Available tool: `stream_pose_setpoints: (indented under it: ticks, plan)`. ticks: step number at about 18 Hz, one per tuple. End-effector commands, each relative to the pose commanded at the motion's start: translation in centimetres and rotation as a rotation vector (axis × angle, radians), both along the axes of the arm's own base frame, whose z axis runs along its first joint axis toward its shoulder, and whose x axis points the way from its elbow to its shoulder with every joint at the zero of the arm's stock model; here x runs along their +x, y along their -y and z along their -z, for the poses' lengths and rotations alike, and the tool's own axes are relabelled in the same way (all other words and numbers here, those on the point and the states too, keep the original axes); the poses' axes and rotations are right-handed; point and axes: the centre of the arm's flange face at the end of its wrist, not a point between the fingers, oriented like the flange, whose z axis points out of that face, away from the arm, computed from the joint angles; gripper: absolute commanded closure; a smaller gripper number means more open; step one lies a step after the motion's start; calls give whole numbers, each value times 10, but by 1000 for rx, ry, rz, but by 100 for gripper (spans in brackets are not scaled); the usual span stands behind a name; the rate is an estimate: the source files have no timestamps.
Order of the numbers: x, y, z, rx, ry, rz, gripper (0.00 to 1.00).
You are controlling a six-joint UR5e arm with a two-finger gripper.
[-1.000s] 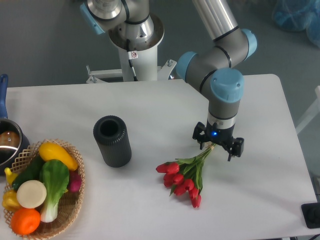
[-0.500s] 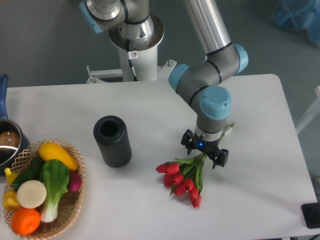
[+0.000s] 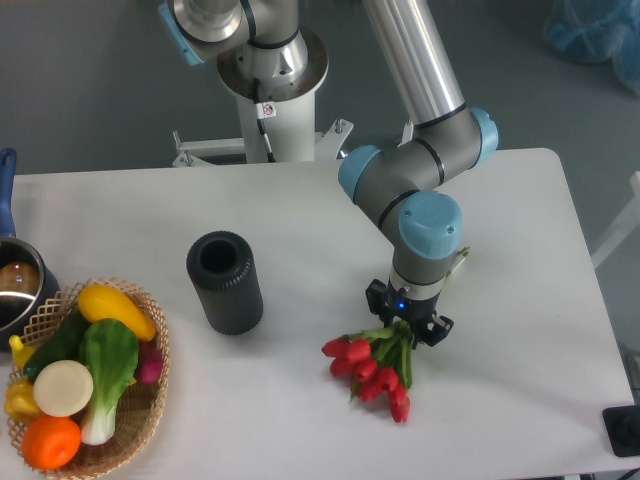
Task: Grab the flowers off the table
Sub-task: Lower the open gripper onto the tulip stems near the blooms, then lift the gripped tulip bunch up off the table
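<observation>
The flowers (image 3: 372, 368), a small bunch of red tulips with green leaves, lie on the white table (image 3: 520, 340) right of centre, with the blooms pointing toward the front. The pale stem ends (image 3: 460, 256) poke out behind the wrist. My gripper (image 3: 408, 324) points straight down over the leafy part of the stems, low at the table. Its black fingers (image 3: 374, 296) sit tight on either side of the stems and appear shut on them. The bunch still rests on the table.
A black cylinder vase (image 3: 224, 282) stands upright left of the flowers. A wicker basket (image 3: 150, 395) of toy vegetables sits at the front left. A pot (image 3: 18, 285) is at the left edge. The arm's base (image 3: 270, 70) stands behind the table.
The gripper moved left and down onto the stems and its fingers narrowed. The bunch shifted slightly right and toward the front, and its leaves drew together.
</observation>
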Motion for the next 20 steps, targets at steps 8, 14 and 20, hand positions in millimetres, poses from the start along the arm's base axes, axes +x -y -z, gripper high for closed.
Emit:
stream_pose_setpoints:
  ticks: [8, 14, 20]
  plan:
    - [-20, 41, -93, 76, -110, -134, 100]
    - [-41, 38, -130, 101, -98, -148, 100]
    - [-49, 35, -156, 72, -59, -139, 100]
